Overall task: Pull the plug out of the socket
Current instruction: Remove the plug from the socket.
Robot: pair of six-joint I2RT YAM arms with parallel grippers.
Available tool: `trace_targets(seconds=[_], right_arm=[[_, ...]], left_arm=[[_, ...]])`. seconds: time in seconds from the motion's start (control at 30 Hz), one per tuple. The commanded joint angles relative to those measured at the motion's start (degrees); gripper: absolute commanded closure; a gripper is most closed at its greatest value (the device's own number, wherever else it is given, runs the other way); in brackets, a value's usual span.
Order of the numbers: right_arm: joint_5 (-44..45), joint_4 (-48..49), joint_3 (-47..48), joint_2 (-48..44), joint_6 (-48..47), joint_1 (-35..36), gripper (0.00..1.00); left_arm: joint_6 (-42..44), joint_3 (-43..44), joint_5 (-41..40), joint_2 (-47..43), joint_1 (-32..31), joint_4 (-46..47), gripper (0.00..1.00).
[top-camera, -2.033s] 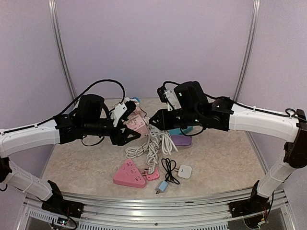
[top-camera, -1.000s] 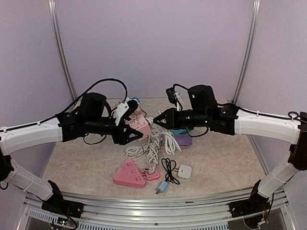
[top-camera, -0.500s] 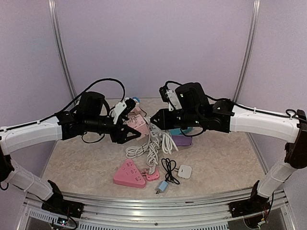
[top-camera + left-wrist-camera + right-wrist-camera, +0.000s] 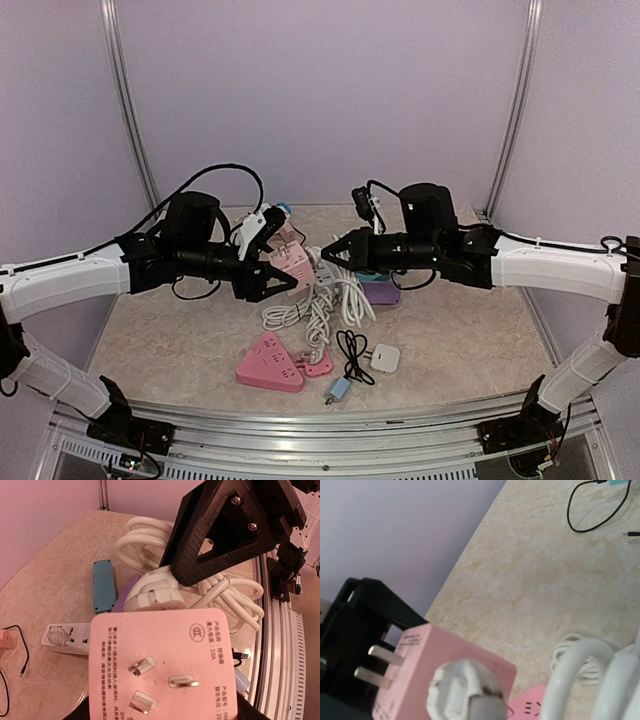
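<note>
A pink cube socket adapter (image 4: 296,263) is held above the table, clamped in my left gripper (image 4: 278,280). Its three metal prongs face the left wrist camera (image 4: 165,665). A white plug (image 4: 152,592) sits seated in the cube's far face, also seen in the right wrist view (image 4: 457,690) next to the pink cube (image 4: 415,660). My right gripper (image 4: 335,252) is shut on this plug; one of its black fingers (image 4: 215,540) lies over it. The plug's coiled white cable (image 4: 325,300) hangs down to the table.
A pink triangular power strip (image 4: 268,365), a black cable (image 4: 352,350), a white charger (image 4: 386,357) and a small blue plug (image 4: 339,389) lie in front. A purple strip (image 4: 378,292) and a teal strip (image 4: 104,585) lie under the right arm. A white strip (image 4: 65,637) lies nearby.
My right arm swung its wrist and shifted slightly right with the plug. The left gripper kept the pink cube nearly still. The plug still sits in the cube.
</note>
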Motion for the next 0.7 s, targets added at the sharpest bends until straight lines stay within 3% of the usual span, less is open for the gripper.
trace_targets(seconds=[0.0, 0.47, 0.67], right_arm=[[5.93, 0.37, 0.24, -2.67, -0.79, -3.1, 1.0], [23.0, -12.26, 11.26, 1.25, -12.44, 6.65, 1.0], [23.58, -12.13, 11.16, 0.41, -11.96, 6.85, 1.0]], left_arm=[[-0.62, 0.22, 2.8, -1.42, 0.42, 0.5, 0.98], [-2.31, 1.17, 3.99, -0.35, 2.54, 0.11, 0.98], [-2.1, 1.11, 3.76, -0.42, 2.55, 0.03, 0.98]])
